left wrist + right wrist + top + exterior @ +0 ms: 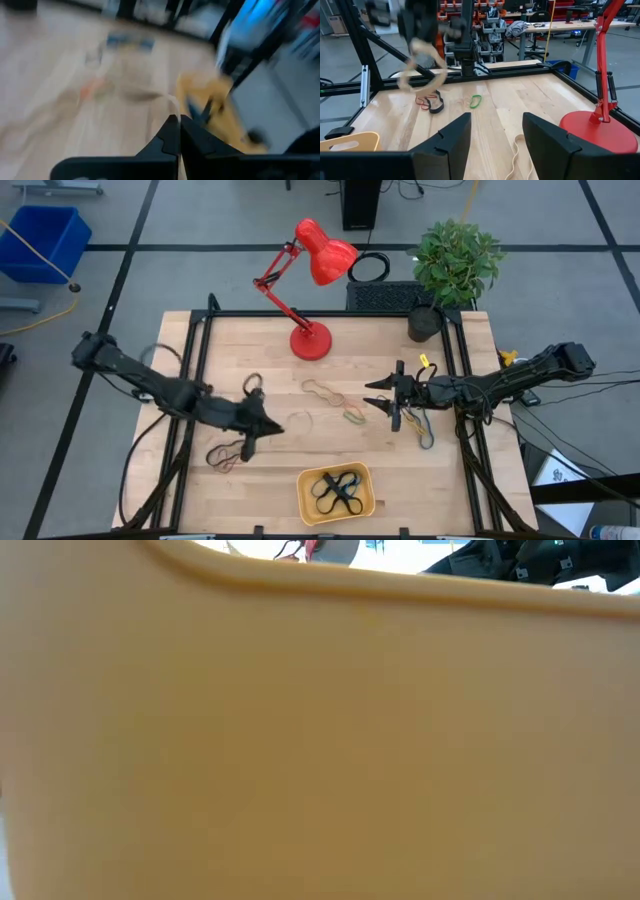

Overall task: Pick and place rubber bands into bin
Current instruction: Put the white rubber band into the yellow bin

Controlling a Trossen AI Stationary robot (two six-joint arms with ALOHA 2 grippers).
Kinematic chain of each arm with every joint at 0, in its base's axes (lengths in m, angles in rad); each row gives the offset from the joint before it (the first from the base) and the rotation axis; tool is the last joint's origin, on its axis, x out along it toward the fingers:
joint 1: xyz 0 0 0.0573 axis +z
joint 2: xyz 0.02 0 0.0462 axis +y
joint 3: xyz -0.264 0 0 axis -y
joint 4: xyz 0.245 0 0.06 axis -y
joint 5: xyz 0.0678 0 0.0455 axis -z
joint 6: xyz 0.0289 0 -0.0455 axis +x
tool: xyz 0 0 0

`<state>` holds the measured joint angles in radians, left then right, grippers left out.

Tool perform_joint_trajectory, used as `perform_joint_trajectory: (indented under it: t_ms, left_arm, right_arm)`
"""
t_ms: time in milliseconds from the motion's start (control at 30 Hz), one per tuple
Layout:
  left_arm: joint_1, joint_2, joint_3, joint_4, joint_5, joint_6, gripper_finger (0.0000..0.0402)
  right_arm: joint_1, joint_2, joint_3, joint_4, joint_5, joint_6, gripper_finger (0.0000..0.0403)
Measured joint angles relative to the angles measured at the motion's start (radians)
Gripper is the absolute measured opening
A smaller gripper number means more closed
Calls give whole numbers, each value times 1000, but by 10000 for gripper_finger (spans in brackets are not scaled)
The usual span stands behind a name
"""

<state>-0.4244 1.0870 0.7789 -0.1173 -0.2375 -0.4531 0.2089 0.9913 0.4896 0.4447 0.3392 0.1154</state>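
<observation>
The left gripper (271, 426) hangs over the left half of the table (390, 470) with its fingers (167, 137) pressed together on a tan rubber band (422, 62), which the right wrist view shows dangling in a loose loop below the tips; just behind and to the outer side of those fingers a reddish and a dark band (226, 455) lie tangled on the wood. Ahead of the fingertips and nearer the front edge sits the bin (336, 493), already holding several black bands (335, 490). Between the two grippers a tan loop (322, 390) and a green-yellow one (354, 417) lie on the boards. To the right, the right gripper (385, 394) waits high with its fingers (447, 145) partly open and nothing between them; a tan band (517, 157) lies just in front of them.

The hold looks thin, since the band is caught only at the very tips; a quick swing toward the bin could let it slip out or whip loose short of the rim; a floppy loop may also drape over the bin's edge instead of dropping inside, or snag a fingertip on release.
</observation>
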Motion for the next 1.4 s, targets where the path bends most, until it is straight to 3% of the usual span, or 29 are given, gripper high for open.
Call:
perform_joint_trajectory:
  t_ms: [200, 333, 533, 833, 1000, 1400]
  left_arm:
    - [20, -39, 2, 296, 11, 108, 6]
    - [21, -13, 27, 375, 47, 169, 4]
    - [10, 99, 226, 174, 53, 243, 4]
    - [6, 385, 585, -218, 55, 265, 6]
    - [3, 524, 675, -231, 111, 267, 4]
    - [-15, 735, 685, -160, 167, 112, 8]
  right_arm:
    - [0, 0, 0, 0, 0, 0, 175]
    - [0, 0, 0, 0, -1, 0, 175]
    - [0, 0, 0, 0, -1, 0, 172]
    - [0, 0, 0, -5, -4, 2, 173]
    - [0, 0, 0, -10, -4, 3, 173]
    - [0, 0, 0, -53, -5, 3, 172]
